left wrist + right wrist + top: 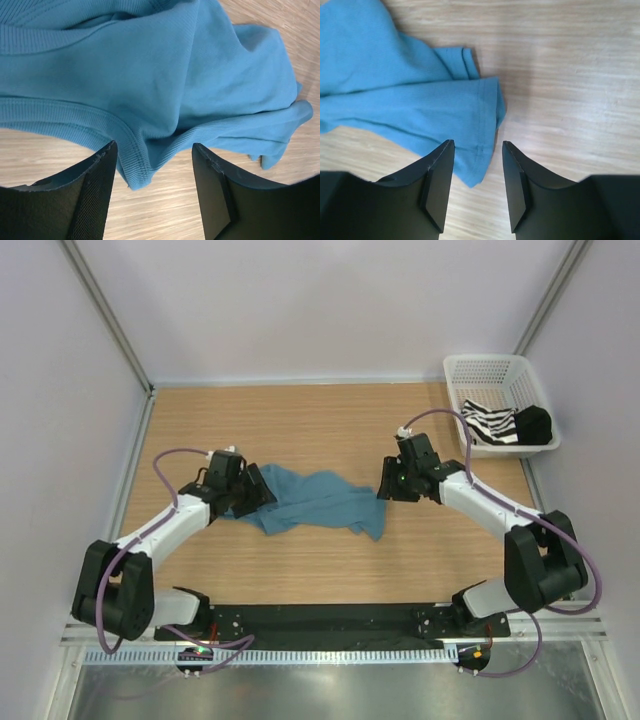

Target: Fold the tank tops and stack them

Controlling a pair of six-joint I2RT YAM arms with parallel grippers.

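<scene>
The teal-blue tank top lies crumpled in a wide band on the wooden table, between my two grippers. My left gripper is at its left end and stands open. In the left wrist view a ribbed hem fold of the teal top hangs just past the tips of that gripper, and nothing is pinched. My right gripper is open at the cloth's right end. In the right wrist view the teal top's corner lies on the table under the spread fingers of that gripper. The striped tank top lies in the basket.
The white mesh basket stands at the back right corner, with a black cloth beside the striped top inside it. White walls close off the table on the left, back and right. Both arm bases sit on a black rail at the near edge.
</scene>
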